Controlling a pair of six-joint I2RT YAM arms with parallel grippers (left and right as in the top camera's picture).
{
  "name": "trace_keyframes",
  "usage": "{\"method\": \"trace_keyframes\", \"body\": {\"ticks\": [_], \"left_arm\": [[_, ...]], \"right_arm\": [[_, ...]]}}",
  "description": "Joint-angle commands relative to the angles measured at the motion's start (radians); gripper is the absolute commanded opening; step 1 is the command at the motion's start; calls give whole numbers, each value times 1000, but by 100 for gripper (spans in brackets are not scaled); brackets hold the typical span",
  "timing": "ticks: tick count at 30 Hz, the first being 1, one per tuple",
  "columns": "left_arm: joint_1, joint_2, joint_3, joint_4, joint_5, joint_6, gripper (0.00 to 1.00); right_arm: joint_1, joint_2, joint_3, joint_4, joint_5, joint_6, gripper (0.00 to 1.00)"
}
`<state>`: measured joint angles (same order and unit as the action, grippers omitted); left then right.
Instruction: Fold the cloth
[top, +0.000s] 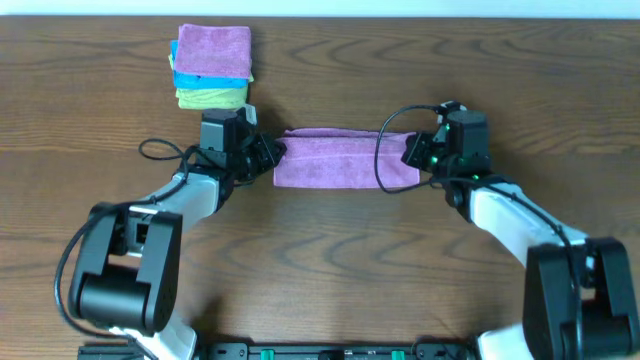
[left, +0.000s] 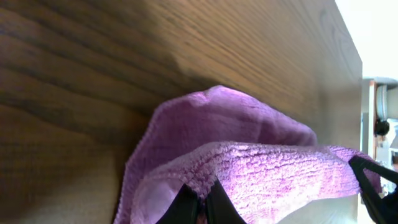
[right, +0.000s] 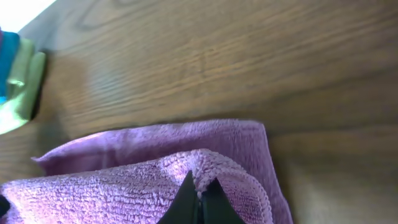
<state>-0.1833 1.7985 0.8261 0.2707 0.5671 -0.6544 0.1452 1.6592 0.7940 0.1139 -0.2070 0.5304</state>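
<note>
The left gripper (top: 270, 152) is closed on the left short edge of the purple cloth (top: 345, 160). In the left wrist view its two dark fingers (left: 183, 208) stand pressed together, and the upper layer of the fabric is pinched between them. The right gripper (top: 412, 152) is in the same state at the opposite end. In the right wrist view its fingertips (right: 185, 200) meet with almost no gap, and the hem of the upper layer is caught between them.

The cloth lies on the wooden table (top: 330, 270), between the two arms. From above it looks like a long rectangle, with its long side running from left to right. It is in two layers. Both wrist views show that the upper layer is a little raised at the gripped ends and curves over the lower layer. The lower layer lies flat on the wood and shows as a strip beyond the upper one.

A black cable (top: 381, 160) from the right arm makes a loop over the right part of the cloth; whether it touches the fabric cannot be told.

Beyond the left gripper, apart from the cloth, stands a stack of folded cloths (top: 212, 65): purple on top, then blue, then yellow-green at the bottom. Its edge also shows in the upper left corner of the right wrist view.
</note>
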Motion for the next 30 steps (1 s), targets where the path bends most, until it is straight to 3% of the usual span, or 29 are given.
{"method": "trace_keyframes", "body": {"ticks": [1, 15, 30], "left_arm": [[7, 43, 29, 16, -23, -23, 6], [7, 111, 138, 19, -51, -18, 6], [7, 111, 142, 27, -130, 12, 6]], "right_arm": [[-7, 36, 38, -1, 18, -43, 1], [-7, 50, 38, -27, 83, -84, 1], [-2, 96, 38, -15, 99, -91, 1]]}}
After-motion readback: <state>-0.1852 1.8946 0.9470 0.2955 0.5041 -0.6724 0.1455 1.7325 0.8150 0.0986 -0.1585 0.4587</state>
